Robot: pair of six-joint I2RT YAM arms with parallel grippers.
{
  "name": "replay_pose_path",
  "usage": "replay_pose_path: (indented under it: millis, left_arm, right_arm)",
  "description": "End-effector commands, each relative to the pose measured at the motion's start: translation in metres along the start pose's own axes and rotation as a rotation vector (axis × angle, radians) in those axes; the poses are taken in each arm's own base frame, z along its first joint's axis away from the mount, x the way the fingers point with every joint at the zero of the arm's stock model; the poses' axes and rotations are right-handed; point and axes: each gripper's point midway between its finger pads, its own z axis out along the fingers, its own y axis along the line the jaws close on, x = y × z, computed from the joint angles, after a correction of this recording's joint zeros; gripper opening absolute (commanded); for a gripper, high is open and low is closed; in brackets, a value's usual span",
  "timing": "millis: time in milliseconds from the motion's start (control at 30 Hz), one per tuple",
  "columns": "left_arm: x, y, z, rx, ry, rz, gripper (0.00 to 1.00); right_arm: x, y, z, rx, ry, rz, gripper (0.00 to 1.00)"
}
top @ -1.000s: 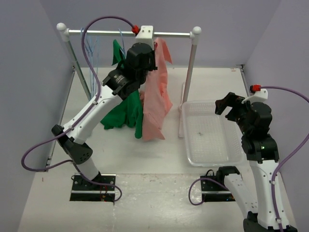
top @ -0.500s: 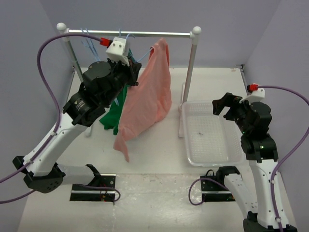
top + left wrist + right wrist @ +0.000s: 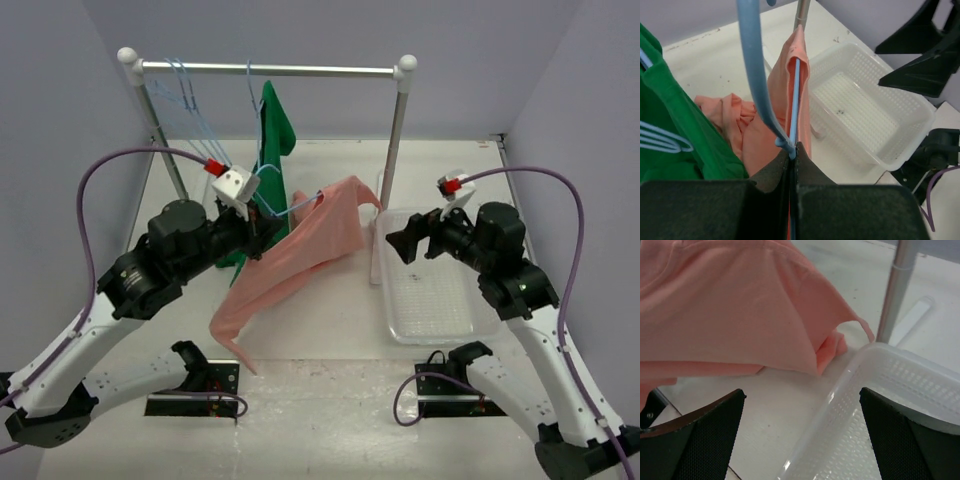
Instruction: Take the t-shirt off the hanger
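My left hand [image 3: 792, 150] clamps the hanger [image 3: 794, 95], held high over the counter [image 3: 330, 330] with the t-shirt [image 3: 300, 250] draped along it; my right hand [image 3: 398, 243], spread wide just beside the shirt, should pinch cloth alone and draw it off the wire's end.

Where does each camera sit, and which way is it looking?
Top external: high behind the robot, looking down on the table; left arm and right arm show.
Left wrist: on the left arm, looking rightward past its shut left gripper, pinching the hanger, toward the basket.
Right wrist: on the right arm, looking leftward between its open right gripper at the t-shirt.
Shared: both wrist views show t-shirt and basket.
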Motion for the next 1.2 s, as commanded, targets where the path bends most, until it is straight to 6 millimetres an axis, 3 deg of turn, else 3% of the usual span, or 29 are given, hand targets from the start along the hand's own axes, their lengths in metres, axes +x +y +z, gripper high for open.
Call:
replay_pose_path:
  millis: [0,67,200,233,300,433,567,733,767,800,833,867,900,933,967,1033,1067,1167]
  left_arm:
    - [-0.014,-0.018,-0.037,0.103,-0.067,-0.027,0.0]
    - [-0.014,-0.02,-0.05,0.127,-0.067,-0.011,0.0]
    - [-0.019,-0.024,-0.077,0.162,-0.093,0.024,0.0]
    - [-0.018,-0.024,-0.079,0.166,-0.088,0.031,0.0]
    - [-0.012,-0.022,-0.082,0.161,-0.068,0.04,0.0]
    - [-0.004,-0.02,-0.084,0.161,-0.06,0.054,0.0]
    - [-0.009,-0.022,-0.086,0.171,-0.083,0.057,0.0]
    - [-0.011,-0.025,-0.087,0.194,-0.119,0.063,0.0]
    - [-0.012,-0.025,-0.088,0.195,-0.127,0.068,0.0]
    - [-0.012,-0.024,-0.088,0.192,-0.13,0.069,0.0]
    - [-0.015,-0.024,-0.089,0.188,-0.134,0.072,0.0]
    - [-0.016,-0.023,-0.09,0.186,-0.137,0.072,0.0]
    - [-0.019,-0.023,-0.092,0.181,-0.146,0.073,0.0]
    - [-0.021,-0.022,-0.093,0.176,-0.152,0.075,0.0]
    - [-0.023,-0.019,-0.095,0.158,-0.164,0.073,0.0]
    - [-0.025,-0.013,-0.097,0.126,-0.169,0.07,0.0]
    - [-0.024,-0.011,-0.098,0.112,-0.168,0.066,0.0]
    - [-0.027,-0.005,-0.104,0.081,-0.188,0.068,0.0]
  right_arm:
    - [0.0,0.031,0.019,-0.226,-0.015,-0.249,0.99]
    - [0.004,0.032,0.032,-0.258,0.002,-0.295,0.99]
    - [-0.012,0.034,0.051,-0.314,-0.019,-0.431,0.99]
    - [-0.023,0.037,0.051,-0.332,-0.032,-0.465,0.99]
    - [-0.023,0.038,0.058,-0.375,-0.009,-0.549,0.99]
    - [-0.043,0.055,0.063,-0.479,-0.047,-0.619,0.99]
    - [-0.031,0.089,0.058,-0.737,-0.007,-0.562,0.99]
    - [-0.012,0.091,0.092,-0.74,0.07,-0.488,0.97]
    - [-0.012,0.091,0.095,-0.742,0.072,-0.474,0.93]
    - [-0.017,0.092,0.099,-0.739,0.056,-0.475,0.7]
    - [-0.018,0.092,0.105,-0.726,0.066,-0.44,0.53]
    - [-0.023,0.09,0.109,-0.707,0.051,-0.446,0.18]
    - [-0.028,0.087,0.113,-0.673,0.039,-0.444,0.0]
    - [-0.032,0.081,0.118,-0.622,0.029,-0.421,0.0]
    - [-0.048,0.079,0.119,-0.562,-0.031,-0.402,0.0]
    - [-0.055,0.049,0.129,-0.349,-0.068,-0.334,0.0]
    - [-0.066,0.038,0.124,-0.271,-0.113,-0.335,0.0]
    - [-0.072,-0.001,0.118,-0.078,-0.141,-0.264,0.0]
